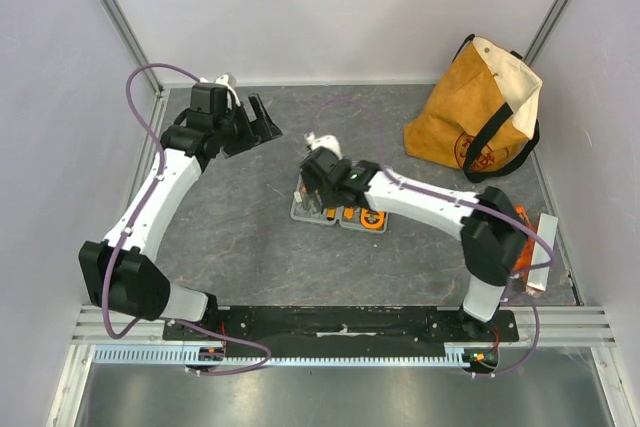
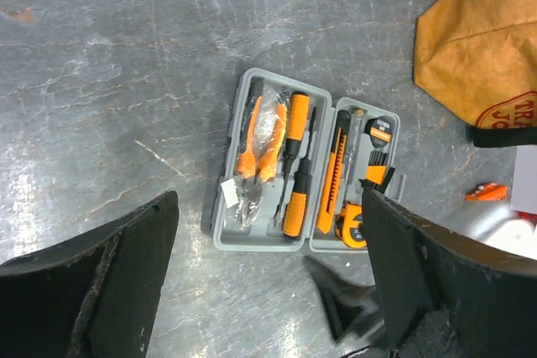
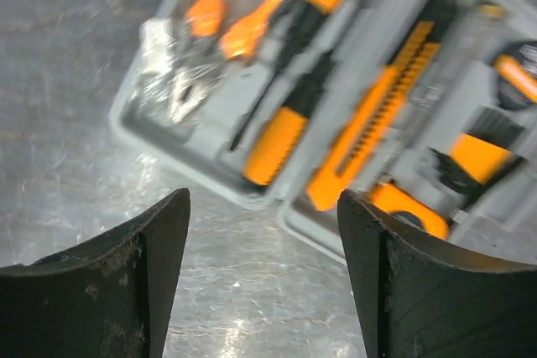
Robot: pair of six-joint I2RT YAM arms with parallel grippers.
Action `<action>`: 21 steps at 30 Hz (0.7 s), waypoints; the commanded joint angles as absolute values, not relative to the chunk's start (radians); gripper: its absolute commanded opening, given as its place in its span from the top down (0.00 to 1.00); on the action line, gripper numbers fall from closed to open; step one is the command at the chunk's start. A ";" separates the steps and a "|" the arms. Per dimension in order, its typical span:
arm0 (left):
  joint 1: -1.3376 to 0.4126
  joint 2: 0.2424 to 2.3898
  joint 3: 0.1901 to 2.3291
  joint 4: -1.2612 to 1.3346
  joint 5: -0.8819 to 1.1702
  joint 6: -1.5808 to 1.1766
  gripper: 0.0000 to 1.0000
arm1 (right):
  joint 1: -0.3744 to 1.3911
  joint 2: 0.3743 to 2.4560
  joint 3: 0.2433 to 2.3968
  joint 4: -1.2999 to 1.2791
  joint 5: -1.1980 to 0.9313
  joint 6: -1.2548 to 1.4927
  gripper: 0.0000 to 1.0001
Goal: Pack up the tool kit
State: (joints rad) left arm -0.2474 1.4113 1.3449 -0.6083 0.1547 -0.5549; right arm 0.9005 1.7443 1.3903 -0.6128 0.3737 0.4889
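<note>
The tool kit (image 1: 345,217) lies open and flat in the middle of the table, a grey case with orange-and-black tools in its slots. In the left wrist view the tool kit (image 2: 306,173) shows pliers, screwdrivers, a knife and a tape measure. My right gripper (image 1: 312,197) hovers open over the kit's left half. In the right wrist view the kit (image 3: 336,98) is blurred, just beyond the open right gripper (image 3: 264,282). My left gripper (image 1: 262,127) is raised at the back left, open and empty. It also shows in the left wrist view (image 2: 268,291).
A tan canvas bag with black straps (image 1: 480,112) stands at the back right; it also shows in the left wrist view (image 2: 482,48). A small orange box (image 1: 522,237) and a pale flat piece (image 1: 545,252) lie at the right edge by the right arm's elbow.
</note>
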 commanded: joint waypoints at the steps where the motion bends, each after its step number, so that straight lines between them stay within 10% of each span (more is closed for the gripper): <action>1: -0.206 1.358 1.319 -0.635 0.138 -0.506 0.04 | 1.002 1.859 1.456 -0.522 0.336 0.341 0.23; 21: -0.080 1.315 1.239 -0.661 0.074 -0.564 0.01 | 1.028 2.071 1.563 -0.359 0.213 0.222 0.46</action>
